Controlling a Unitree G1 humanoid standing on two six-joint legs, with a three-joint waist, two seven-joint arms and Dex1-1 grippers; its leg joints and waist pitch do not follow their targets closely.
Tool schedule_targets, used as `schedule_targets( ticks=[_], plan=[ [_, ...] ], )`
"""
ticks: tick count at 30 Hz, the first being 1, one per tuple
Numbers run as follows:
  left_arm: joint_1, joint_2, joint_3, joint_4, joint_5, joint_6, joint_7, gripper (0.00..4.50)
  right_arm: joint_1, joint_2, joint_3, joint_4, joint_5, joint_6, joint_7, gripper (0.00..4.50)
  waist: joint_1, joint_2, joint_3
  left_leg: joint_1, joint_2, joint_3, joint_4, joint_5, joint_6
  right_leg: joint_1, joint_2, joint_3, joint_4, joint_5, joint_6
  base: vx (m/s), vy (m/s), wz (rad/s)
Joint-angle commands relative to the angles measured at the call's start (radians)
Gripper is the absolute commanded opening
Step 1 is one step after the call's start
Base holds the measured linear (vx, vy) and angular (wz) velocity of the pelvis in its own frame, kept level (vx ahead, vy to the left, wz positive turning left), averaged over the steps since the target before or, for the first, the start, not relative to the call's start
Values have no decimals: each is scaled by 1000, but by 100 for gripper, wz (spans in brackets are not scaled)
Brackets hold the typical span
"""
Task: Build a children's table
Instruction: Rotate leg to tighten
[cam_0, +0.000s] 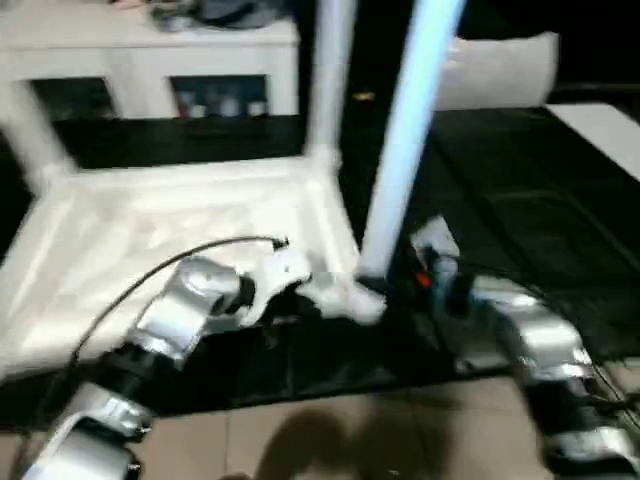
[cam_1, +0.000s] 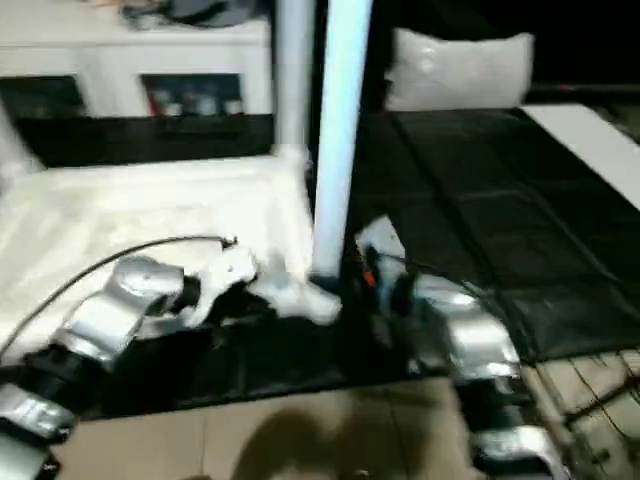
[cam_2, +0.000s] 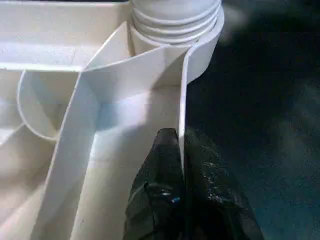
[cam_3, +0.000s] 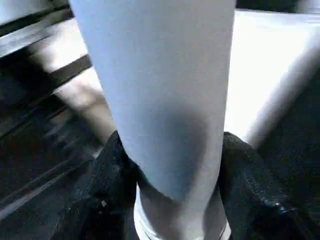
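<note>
Right wrist view shows the right gripper (cam_3: 172, 175) clamped around a long white tube leg (cam_3: 155, 90) entering the ribbed white plastic tabletop's (cam_2: 125, 120) corner socket, whose rim the left gripper (cam_2: 182, 160) pinches; screwing home likely follows.

Right gripper (cam_3: 172, 165) around a leg

Its black fingers (cam_3: 107, 185) clasp the white tube leg (cam_3: 160, 90) on both sides, near its ribbed end.

Two upright legs, near (cam_0: 400, 150) and far (cam_0: 328, 80), fence the tabletop (cam_0: 150, 240) corner; between them a narrow gap, open black mat (cam_0: 520, 200) to the right.
</note>
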Motion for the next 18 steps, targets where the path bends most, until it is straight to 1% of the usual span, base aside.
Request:
schedule_targets(
  ticks=[1, 2, 3, 4, 5, 6, 7, 8, 9, 10, 11, 12, 13, 14, 15, 16, 17, 18],
  plan=[
    [-21, -110, 1, -53, -33, 51, 107, 0, -49, 100, 20, 53, -10, 31, -169, 205, 9, -4, -63, -4, 4, -7, -67, -225, 6, 49, -58, 36, -108, -500, -72, 0, 0, 0],
    [-25, -128, 7, -51, -29, 62, 134, 0, -59, 119, 8, 66, -7, 34, -201, 205, 1, -5, -63, -11, 4, -8, -66, -212, 9, 52, -57, 36, -105, -476, -81, 0, 0, 0],
    [-34, -154, 15, -40, -23, 72, 174, 0, -67, 134, 3, 80, -15, 19, -234, 205, 1, -6, -67, -9, 3, -4, -64, -195, 21, 50, -56, 40, -104, -445, -88, 0, 0, 0],
    [-40, -172, 21, -35, -17, 82, 202, 0, -72, 146, 0, 89, -26, 7, -259, 205, 2, -5, -68, -10, 5, -3, -63, -173, 32, 52, -55, 42, -99, -399, -103, 0, 0, 0],
    [-51, -185, 20, -18, -2, 73, 231, 0, -75, 151, 0, 99, -34, -14, -267, 205, 4, -11, -70, -12, 5, -2, -62, -156, 38, 55, -54, 43, -97, -371, -108, 0, 0, 0],
    [-61, -193, 17, -2, 9, 58, 248, 0, -78, 153, -2, 108, -35, -33, -266, 238, 10, -8, -73, -13, 8, -1, -62, -129, 47, 55, -54, 46, -89, -311, -124, 0, 0, 0],
    [-67, -194, 14, 6, 17, 47, 256, 0, -79, 156, -9, 110, -36, -46, -266, 258, 12, -7, -74, -12, 8, 0, -61, -119, 53, 54, -52, 47, -87, -283, -132, 0, 0, 0],
    [-73, -191, 13, 13, 22, 35, 259, 0, -78, 157, -21, 107, -27, -51, -258, 271, 16, -6, -76, -16, 8, 1, -60, -95, 63, 59, -52, 48, -78, -215, -151, 0, 0, 0],
    [-73, -188, 14, 11, 26, 35, 261, 0, -77, 158, -27, 103, -22, -55, -254, 281, 20, -5, -75, -16, 9, 2, -60, -86, 73, 59, -53, 48, -76, -183, -164, 0, 0, 0],
    [-72, -182, 15, 7, 31, 36, 261, 0, -74, 155, -32, 96, -19, -59, -244, 281, 23, -4, -75, -15, 10, 2, -61, -90, 77, 60, -54, 48, -76, -180, -168, 0, 0, 0],
    [-71, -179, 16, 5, 33, 37, 260, 0, -72, 152, -33, 92, -18, -61, -239, 293, 25, -4, -74, -15, 11, 1, -61, -91, 77, 61, -55, 48, -75, -180, -169, 0, 0, 0],
    [-65, -160, 17, -3, 39, 37, 253, 0, -62, 128, -31, 81, -25, -84, -216, 306, 27, -2, -73, -14, 12, 1, -62, -102, 75, 60, -55, 47, -78, -192, -168, 0, 0, 0],
    [-62, -145, 14, -3, 40, 24, 242, 0, -55, 108, -32, 76, -19, -99, -191, 320, 27, -2, -72, -13, 12, 2, -62, -111, 74, 60, -55, 48, -79, -202, -167, 0, 0, 0],
    [-60, -136, 11, -3, 40, 14, 235, 0, -51, 95, -32, 74, -13, -109, -174, 320, 28, -2, -71, -11, 12, 3, -63, -129, 72, 59, -55, 48, -82, -226, -161, 0, 0, 0],
    [-59, -123, 9, 4, 41, -3, 224, 0, -46, 76, -38, 72, 0, -115, -145, 338, 32, -2, -71, -11, 13, 2, -64, -134, 70, 61, -56, 48, -83, -236, -155, 0, 0, 0],
    [-59, -115, 7, 9, 42, -13, 218, 0, -43, 63, -43, 71, 8, -117, -127, 338, 33, -3, -70, -12, 12, 2, -64, -138, 70, 60, -56, 48, -84, -241, -152, 0, 0, 0],
    [-59, -115, 7, 9, 42, -13, 218, 0, -43, 63, -43, 71, 8, -117, -127, 351, 32, -3, -69, -13, 12, 2, -64, -139, 69, 60, -56, 48, -84, -245, -151, 0, 0, 0],
    [-55, -80, -12, 27, 48, -81, 172, 0, -19, 5, -52, 33, 55, -107, -1, 359, 34, -4, -69, -12, 10, 1, -65, -150, 74, 61, -55, 46, -91, -268, -140, 0, 0, 0]
  ],
)
